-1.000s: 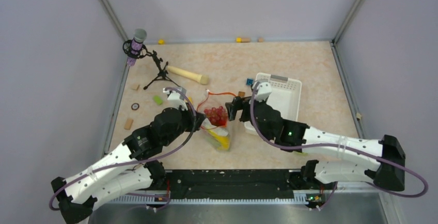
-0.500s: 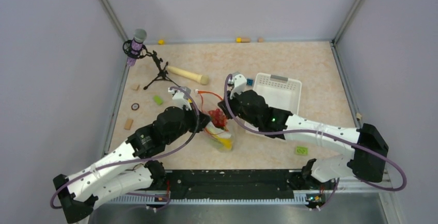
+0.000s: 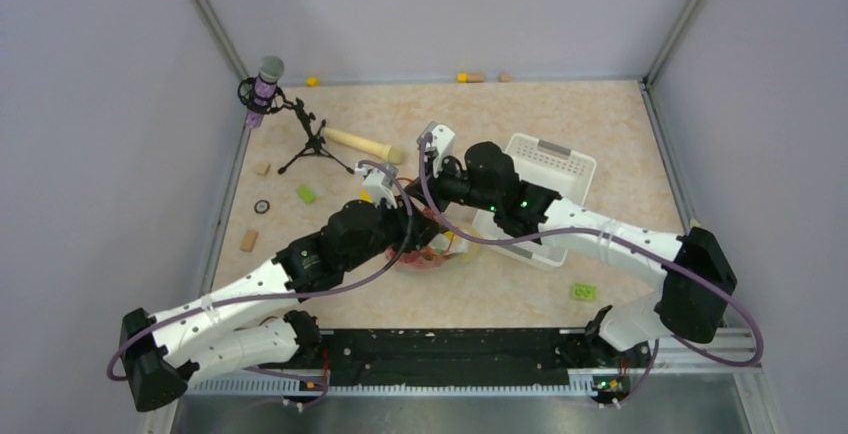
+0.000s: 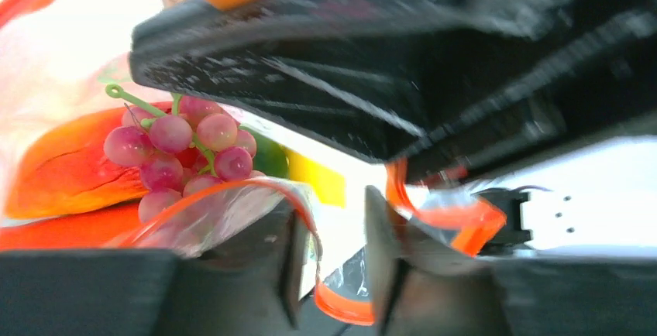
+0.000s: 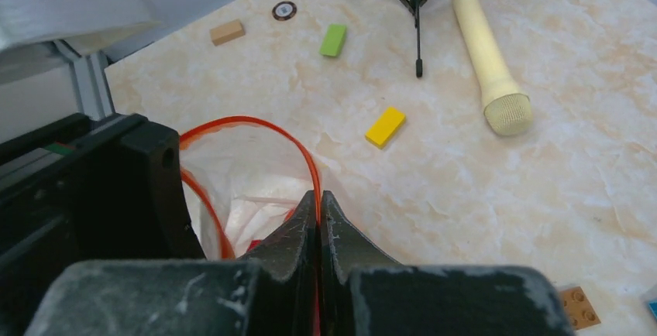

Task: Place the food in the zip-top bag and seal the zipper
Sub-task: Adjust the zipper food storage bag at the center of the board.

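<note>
Where the two arms meet over the worktop (image 3: 620, 134), the zip-top bag (image 3: 432, 254) lies with its mouth held up. Well left of the bag are a brown block (image 3: 248, 241) and a green block (image 3: 306, 194). Beyond the bag on that side are a microphone tripod (image 3: 310, 144) and a cream-coloured microphone (image 3: 360, 143).

The left gripper (image 4: 329, 212) is at the bag's mouth with a gap between its fingers (image 4: 259, 274). The orange-red zipper (image 4: 341, 311) runs through that gap. Inside the bag lies the food: pink grapes (image 4: 182, 154), an orange piece (image 4: 70, 173) and a yellow-green piece (image 4: 310, 175).

The right gripper (image 5: 318, 200) is clamped tight on the zipper. Just right of the bag is a white basket (image 3: 556, 167).
</note>
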You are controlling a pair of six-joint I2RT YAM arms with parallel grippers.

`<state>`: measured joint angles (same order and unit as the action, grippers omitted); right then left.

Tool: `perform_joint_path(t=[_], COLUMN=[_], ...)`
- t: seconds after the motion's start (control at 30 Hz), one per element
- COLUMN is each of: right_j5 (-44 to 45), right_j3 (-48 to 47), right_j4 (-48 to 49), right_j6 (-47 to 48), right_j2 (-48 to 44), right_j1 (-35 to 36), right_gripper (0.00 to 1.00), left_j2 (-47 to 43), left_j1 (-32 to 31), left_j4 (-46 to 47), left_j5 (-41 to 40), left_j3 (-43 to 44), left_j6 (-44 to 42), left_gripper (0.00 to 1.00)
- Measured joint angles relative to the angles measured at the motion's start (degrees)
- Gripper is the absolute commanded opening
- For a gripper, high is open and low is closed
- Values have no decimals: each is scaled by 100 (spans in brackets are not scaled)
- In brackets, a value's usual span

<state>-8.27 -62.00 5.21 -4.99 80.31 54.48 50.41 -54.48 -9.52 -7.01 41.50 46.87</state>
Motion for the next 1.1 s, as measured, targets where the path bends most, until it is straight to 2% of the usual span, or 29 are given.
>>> perform_joint_path(t=[0.1,0.17,0.23,0.43,0.57,0.77,0.93,1.0,1.1], right_j5=[-579,-820,-1108,-1672,-1845,-2011,-2103,-2142,-2164], right_j3=[26,96,219,476,503,562,575,575,575], right_j4=[72,177,334,660,730,820,848,846,839], right_j6=[50,55,55,109,181,192,192,192,201], right_j2=[170,212,223,225,225,225,225,225,225], right_j1=[-391,-564,-743,-997,-1040,-1270,-1333,-1333,-1333], right_gripper=[0,0,0,0,0,0,0,0,0], left_j2=[170,236,247,24,-485,-1421,-1502,-1491,-1506], left_j1=[-140,-245,-341,-448,-455,-455,-428,-356,0], left_j4=[48,7,-103,-573,-1095,-2026,-3355,-3604,-3351], left_j5=[-203,-398,-619,-839,-1180,-2741,-4061,-4319,-4341], left_j3=[57,109,192,407,568,603,643,621,374], left_j6=[-26,-85,-177,-621,-826,-424,511,645,417], left_gripper=[70,80,95,96,97,97,97,97,97])
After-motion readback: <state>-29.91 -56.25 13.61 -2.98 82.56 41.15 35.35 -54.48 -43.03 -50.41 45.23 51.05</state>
